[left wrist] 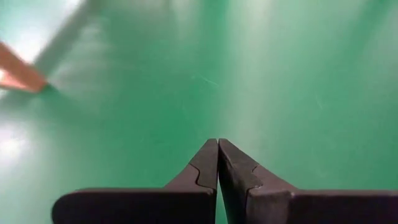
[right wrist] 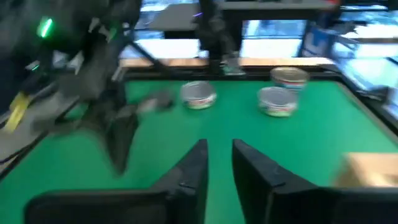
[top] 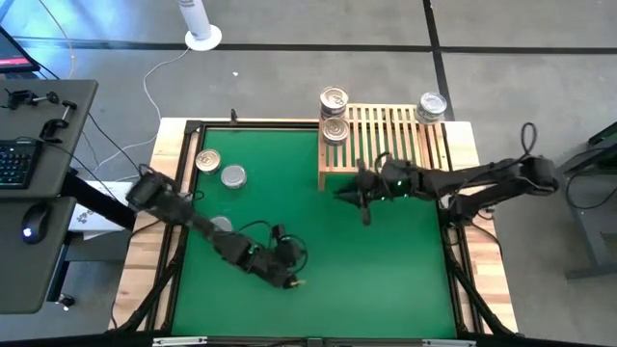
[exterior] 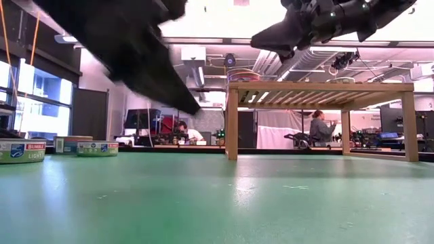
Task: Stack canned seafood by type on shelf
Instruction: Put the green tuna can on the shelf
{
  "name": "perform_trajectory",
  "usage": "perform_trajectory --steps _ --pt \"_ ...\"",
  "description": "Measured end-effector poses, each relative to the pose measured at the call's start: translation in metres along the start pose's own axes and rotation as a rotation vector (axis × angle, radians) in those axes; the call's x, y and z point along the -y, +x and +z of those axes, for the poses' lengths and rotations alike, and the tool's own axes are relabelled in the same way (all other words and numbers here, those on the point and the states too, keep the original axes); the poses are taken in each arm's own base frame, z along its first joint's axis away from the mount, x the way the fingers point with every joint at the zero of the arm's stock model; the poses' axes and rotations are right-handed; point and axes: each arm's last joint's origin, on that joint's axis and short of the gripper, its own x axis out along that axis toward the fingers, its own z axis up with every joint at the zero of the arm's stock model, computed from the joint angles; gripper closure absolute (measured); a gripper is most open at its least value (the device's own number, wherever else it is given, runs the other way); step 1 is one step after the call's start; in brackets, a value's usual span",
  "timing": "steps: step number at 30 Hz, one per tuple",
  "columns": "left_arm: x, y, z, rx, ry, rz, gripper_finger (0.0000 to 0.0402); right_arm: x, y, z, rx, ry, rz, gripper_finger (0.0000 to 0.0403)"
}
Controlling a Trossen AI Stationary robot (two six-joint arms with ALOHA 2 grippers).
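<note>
Three round tins (top: 232,176) stand on the green mat near the table's far left, also in the low view (exterior: 20,150) and the right wrist view (right wrist: 275,101); one (top: 222,224) shows partly under my left arm. More tins (top: 335,114) (top: 433,106) sit on the slatted wooden shelf (top: 390,145) at the far right. My left gripper (left wrist: 218,155) is shut on nothing, above the mat's near middle (top: 295,282). My right gripper (right wrist: 219,155) hovers in front of the shelf (top: 345,196), pointing toward the table's left, a narrow gap between its fingers, nothing in it.
The shelf stands on short legs (exterior: 232,122) with free room beneath it. My left arm (right wrist: 93,81) stretches across the mat's left half. Bare green mat (top: 386,260) lies on the near right. A desk with a keyboard (top: 14,159) stands left of the table.
</note>
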Motion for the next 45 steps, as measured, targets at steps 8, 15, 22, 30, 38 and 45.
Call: perform_trajectory --steps 8,15,22,30,38,45 --pt "-0.024 -0.087 0.006 -0.133 -0.107 0.105 0.0402 -0.061 0.04 -0.028 0.012 -0.138 0.213 0.0251" --pt "-0.066 -0.141 -0.028 -0.473 -0.492 0.497 0.0402 -0.1 0.074 -0.066 0.104 -0.093 0.261 0.0193" --pt "-0.073 -0.12 -0.064 -0.678 -0.621 0.517 0.0402 -0.112 0.084 -0.087 0.115 0.052 0.285 0.0187" --pt "-0.081 -0.095 -0.08 -0.6 -0.667 0.457 0.0402 -0.127 0.064 -0.077 -0.062 0.063 0.33 0.0187" --pt "-0.064 -0.084 -0.057 -0.475 -0.651 0.24 0.0401 -0.139 0.026 -0.057 -0.176 0.009 0.227 0.0187" --pt "-0.061 -0.102 -0.02 -0.461 -0.588 0.282 0.0401 -0.139 0.013 -0.051 -0.171 -0.024 0.076 0.0187"
